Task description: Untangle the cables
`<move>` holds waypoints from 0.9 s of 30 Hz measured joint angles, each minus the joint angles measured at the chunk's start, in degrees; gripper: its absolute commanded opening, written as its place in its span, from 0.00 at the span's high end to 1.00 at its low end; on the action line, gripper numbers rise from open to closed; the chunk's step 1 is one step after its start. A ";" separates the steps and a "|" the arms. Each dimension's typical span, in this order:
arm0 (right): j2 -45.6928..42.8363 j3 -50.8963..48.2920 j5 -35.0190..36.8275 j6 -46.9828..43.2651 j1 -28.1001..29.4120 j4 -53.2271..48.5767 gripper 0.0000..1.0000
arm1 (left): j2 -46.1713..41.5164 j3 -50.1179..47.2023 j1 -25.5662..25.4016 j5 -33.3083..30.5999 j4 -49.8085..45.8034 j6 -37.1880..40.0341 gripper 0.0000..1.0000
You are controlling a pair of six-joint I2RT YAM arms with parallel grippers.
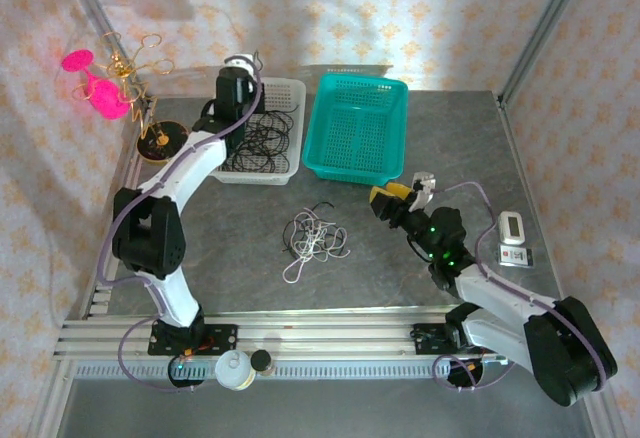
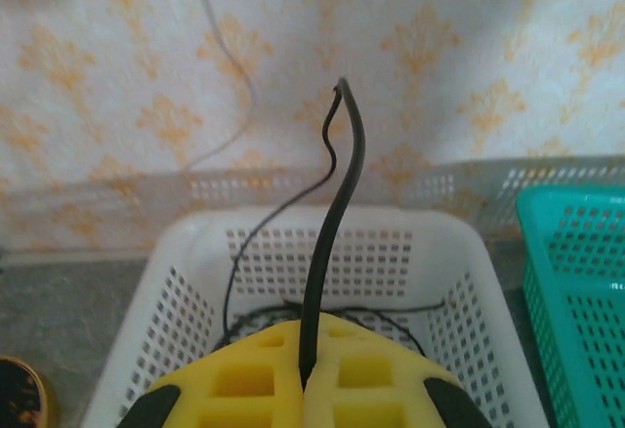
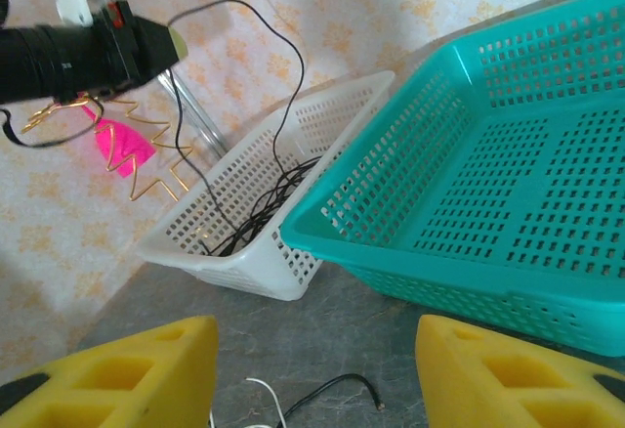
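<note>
One black cable [image 2: 337, 184] in left gripper [image 2: 305, 389]

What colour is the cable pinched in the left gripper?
Black; the cable rises from the shut left gripper, clearest in the left wrist view.

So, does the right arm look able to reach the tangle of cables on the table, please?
Probably yes. The right pincer stands open beside the tangle of cables, with bare table between them; the teal basket lies farther back, out of the way.
</note>
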 measured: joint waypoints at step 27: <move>6.62 -0.59 2.82 -0.66 0.90 2.67 0.47 | 12.74 -2.89 0.00 8.98 -2.21 -7.65 0.40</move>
